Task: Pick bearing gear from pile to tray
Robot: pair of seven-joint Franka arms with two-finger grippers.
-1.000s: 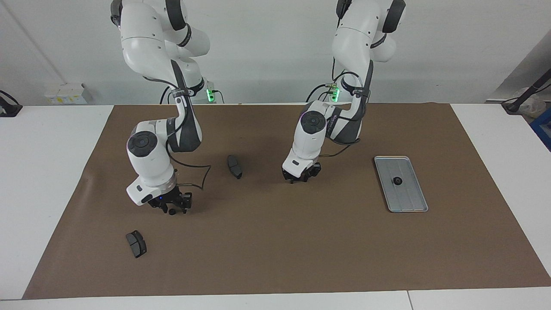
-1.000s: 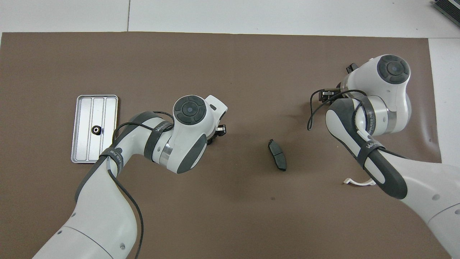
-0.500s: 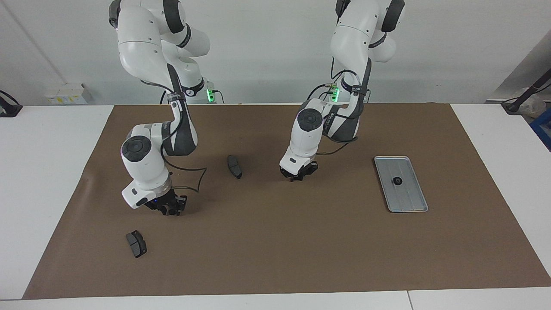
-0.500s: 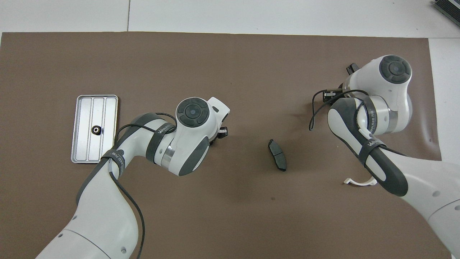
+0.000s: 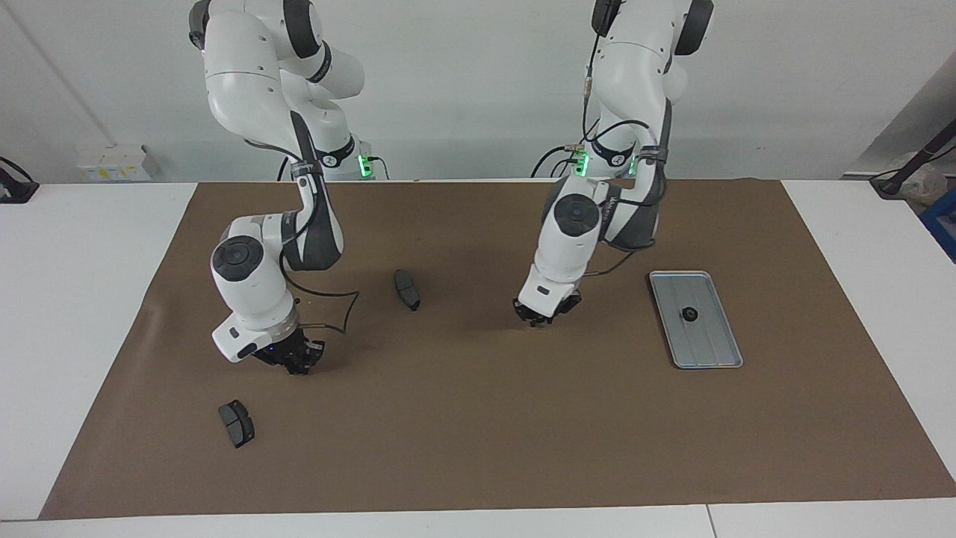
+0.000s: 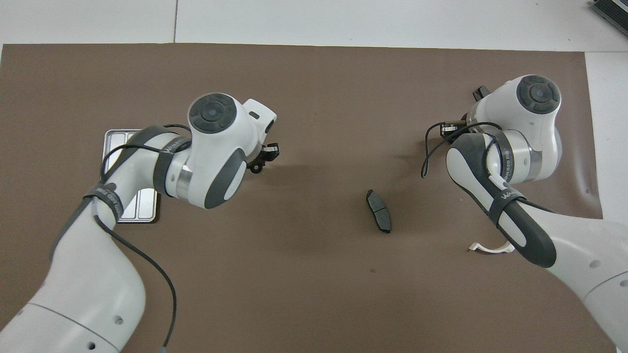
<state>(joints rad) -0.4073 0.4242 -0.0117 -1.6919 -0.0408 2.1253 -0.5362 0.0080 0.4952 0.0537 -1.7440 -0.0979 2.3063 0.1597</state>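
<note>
Covering the counter, a brown mat carried the tray with one black ring in it, two dark pads apart, the left claw closed near the tray, cargo indiscernible, and the right claw closed on a small black ring.

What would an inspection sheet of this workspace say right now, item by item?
Surface: brown mat on a white table.
Job's things: tray holding one black ring; two grey pads and a white bracket loose on the mat.
Clutter: nothing seen.
Grippers: left gripper low over bare mat; right gripper shut, low at the mat.
Cables: black cable looping from the right wrist.
Surroundings: white wall.
</note>
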